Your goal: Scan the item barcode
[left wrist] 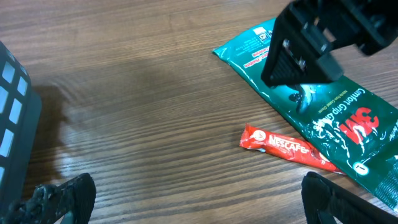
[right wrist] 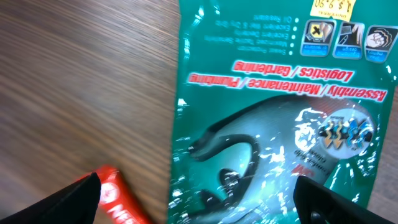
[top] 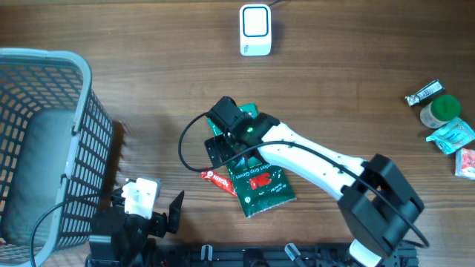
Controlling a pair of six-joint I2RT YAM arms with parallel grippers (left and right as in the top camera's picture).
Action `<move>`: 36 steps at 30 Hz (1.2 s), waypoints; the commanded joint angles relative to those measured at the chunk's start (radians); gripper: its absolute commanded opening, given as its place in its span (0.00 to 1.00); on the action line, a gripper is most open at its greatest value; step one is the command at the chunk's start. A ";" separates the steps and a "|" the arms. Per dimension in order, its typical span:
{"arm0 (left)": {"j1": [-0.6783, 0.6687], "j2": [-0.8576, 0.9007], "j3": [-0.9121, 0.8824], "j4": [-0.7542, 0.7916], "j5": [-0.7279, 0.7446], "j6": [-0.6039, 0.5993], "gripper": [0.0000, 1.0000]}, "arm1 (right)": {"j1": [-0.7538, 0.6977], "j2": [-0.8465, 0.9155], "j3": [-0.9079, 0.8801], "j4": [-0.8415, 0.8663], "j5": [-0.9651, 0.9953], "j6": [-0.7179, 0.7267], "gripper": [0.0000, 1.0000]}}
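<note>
Overhead view: the right gripper (top: pixel 228 150) hangs over the upper end of the green glove package (top: pixel 261 182). The package lies flat at the centre of the frame, and a red Nescafé sachet (top: pixel 215 178) touches its left edge. The white scanner (top: pixel 255 30) stands well apart at top centre.

I judge this to be the pick-up step: the package is not lifted, and no barcode shows on its upturned face. The next move calls for closing on an edge of the thin, flat pack, raising it, and turning its hidden side toward the scanner.

The right wrist view shows what the arm hides from above: its claw is spread wide, fingertips at the lower corners, pinching nothing. It also shows a yellow price sticker (right wrist: pixel 329 6) at the top edge. The left wrist view shows the left gripper (left wrist: pixel 199 202) spread too and empty, low in the frame, and makes the sachet's lettering readable.
</note>
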 commanded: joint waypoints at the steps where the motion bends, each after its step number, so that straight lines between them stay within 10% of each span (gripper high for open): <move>1: 0.003 -0.005 -0.001 0.003 0.009 -0.005 1.00 | 0.005 0.100 -0.002 -0.026 0.044 -0.045 1.00; 3: 0.003 -0.005 -0.001 0.004 0.009 -0.005 1.00 | 0.004 0.127 -0.002 -0.052 0.062 -0.024 0.96; 11: 0.003 -0.005 -0.001 0.003 0.009 -0.005 1.00 | 0.004 0.135 -0.002 -0.102 -0.024 0.007 0.04; 23: 0.003 -0.005 -0.001 0.003 0.009 -0.005 1.00 | -0.003 0.113 0.055 -0.116 -0.146 0.025 0.04; 36: 0.003 -0.005 -0.001 0.003 0.009 -0.005 1.00 | -0.285 -0.182 0.056 -0.209 -1.132 0.029 0.04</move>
